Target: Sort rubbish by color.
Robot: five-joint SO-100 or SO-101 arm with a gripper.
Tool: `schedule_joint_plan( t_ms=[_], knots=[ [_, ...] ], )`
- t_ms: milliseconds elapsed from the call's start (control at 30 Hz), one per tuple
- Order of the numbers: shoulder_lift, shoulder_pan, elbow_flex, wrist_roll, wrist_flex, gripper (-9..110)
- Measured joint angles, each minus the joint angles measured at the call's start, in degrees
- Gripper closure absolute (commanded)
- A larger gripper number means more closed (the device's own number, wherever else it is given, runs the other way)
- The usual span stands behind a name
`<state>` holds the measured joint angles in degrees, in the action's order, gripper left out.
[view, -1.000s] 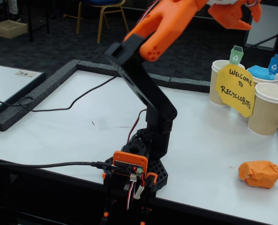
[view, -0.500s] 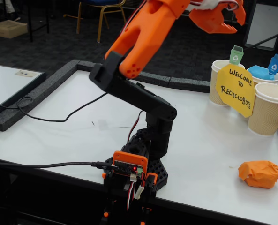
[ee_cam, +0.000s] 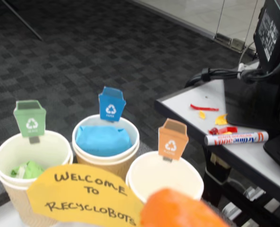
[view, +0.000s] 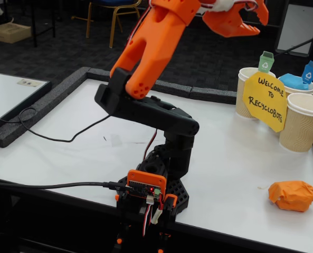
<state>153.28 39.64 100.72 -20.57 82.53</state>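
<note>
Orange lump (view: 293, 195) lies unmoved; hand (view: 249, 25) has drawn back leftward.

My gripper (view: 247, 27) hangs high above the table (view: 93, 153), clear air beneath. Right edge crowded: three paper cups (view: 302, 122) packed together, yellow sign (view: 265, 100) fronting them. Orange lump (view: 293, 195) lies apart near the front edge, open tabletop around it. Cable (view: 66, 134) crosses the left side.
</note>
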Motion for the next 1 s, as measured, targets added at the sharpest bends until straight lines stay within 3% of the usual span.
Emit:
schedule_joint_plan(
  t_ms=[267, 633, 1000],
  knots=[
    [0.18, 1.85, 9.67, 0.0, -0.53, 101],
    [0.09, 6.68, 26.54, 0.44, -11.25, 101],
    [-3.34, 20.48, 34.54, 0.53, -19.51, 101]
  ],
)
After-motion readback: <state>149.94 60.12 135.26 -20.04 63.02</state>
